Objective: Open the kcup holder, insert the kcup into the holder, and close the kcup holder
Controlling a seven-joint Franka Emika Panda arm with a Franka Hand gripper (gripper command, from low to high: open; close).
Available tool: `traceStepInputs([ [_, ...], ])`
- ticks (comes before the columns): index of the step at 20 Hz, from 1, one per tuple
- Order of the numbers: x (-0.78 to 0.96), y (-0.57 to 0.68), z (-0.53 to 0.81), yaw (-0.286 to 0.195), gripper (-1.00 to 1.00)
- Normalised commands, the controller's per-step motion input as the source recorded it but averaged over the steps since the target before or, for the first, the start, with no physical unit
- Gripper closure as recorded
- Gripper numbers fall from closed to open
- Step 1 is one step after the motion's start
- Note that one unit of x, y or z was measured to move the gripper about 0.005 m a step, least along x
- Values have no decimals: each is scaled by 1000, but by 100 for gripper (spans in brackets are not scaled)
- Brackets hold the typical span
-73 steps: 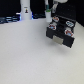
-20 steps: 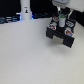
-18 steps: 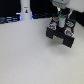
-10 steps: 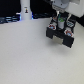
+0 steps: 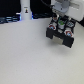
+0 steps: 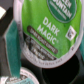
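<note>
The kcup holder is a black boxy unit on the white table at the exterior view's right. My gripper hangs right over its top. In the wrist view the kcup fills most of the picture, with a green "Dark Magic" lid and a white rim, tilted. A teal finger presses against its side, so the gripper looks shut on it. Dark round pockets of the holder lie just under the cup. The holder's front handle slots are too blurred to make out.
Small red and green spots, blurred, show on the holder's top around the gripper. A white upright object with a blue glow stands at the back on the exterior view's left. The white table spreads out in front.
The gripper has sunk slightly closer to the holder's top and now covers more of it. The holder has stayed in place.
</note>
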Motion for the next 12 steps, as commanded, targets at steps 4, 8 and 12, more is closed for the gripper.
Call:
traceStepInputs([
  [4,99,130,111,58,-100],
  [8,130,67,264,85,-100],
  [12,261,-27,418,97,-100],
])
